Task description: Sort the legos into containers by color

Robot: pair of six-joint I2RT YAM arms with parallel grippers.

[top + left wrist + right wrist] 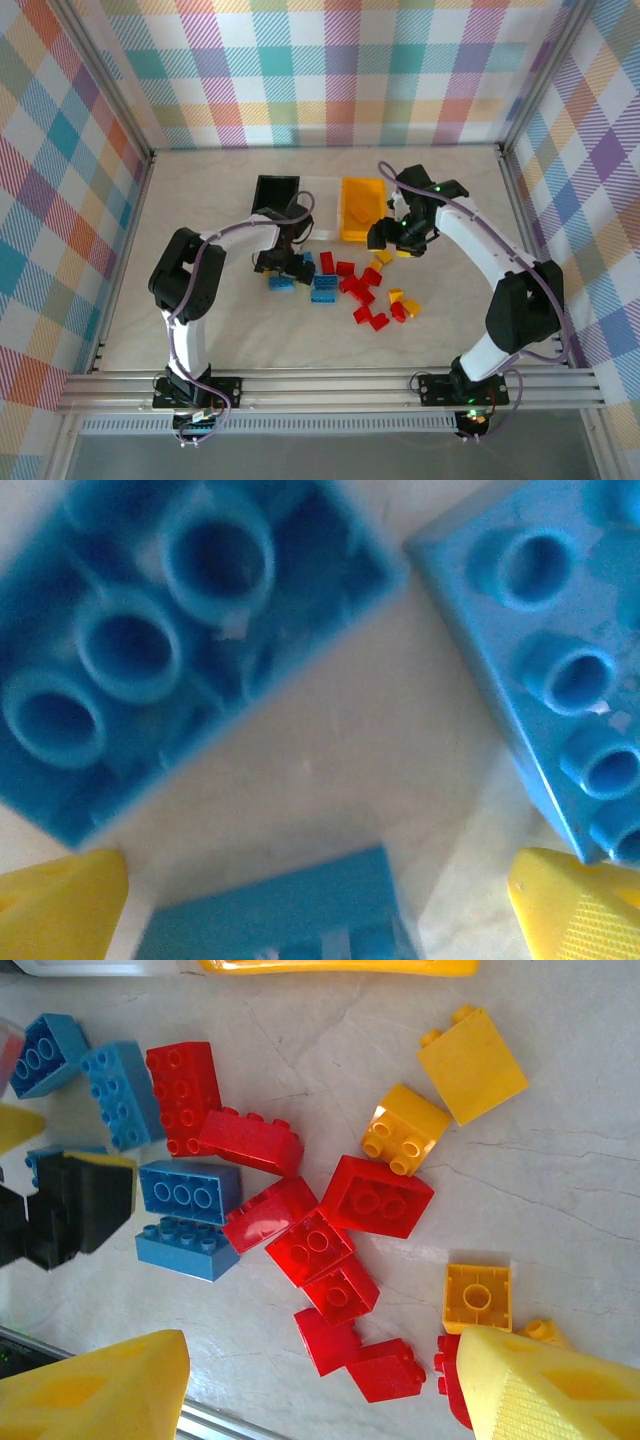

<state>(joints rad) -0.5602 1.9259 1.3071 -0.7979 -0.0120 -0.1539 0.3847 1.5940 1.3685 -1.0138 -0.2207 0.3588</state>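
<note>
Black bin (275,190), white bin (328,200) and yellow-orange bin (362,210) sit in a row at 12 o'clock of the brick pile. Left hand (285,267) is low over the blue bricks (322,285), fingers spread wide, gripping nothing. Its wrist view shows one blue brick underside-up with three round tubes and another studs-up at 3 o'clock. Blue bricks lie at 9 o'clock of the pile. Red bricks (358,290) are in the middle, glossy, some tipped over. Yellow bricks (408,303) are at 3 o'clock. All loose on the pale surface (200,200) but one yellow brick in the yellow-orange bin. Right hand (318,1380) is above the red ones, fingers spread, empty.
</note>
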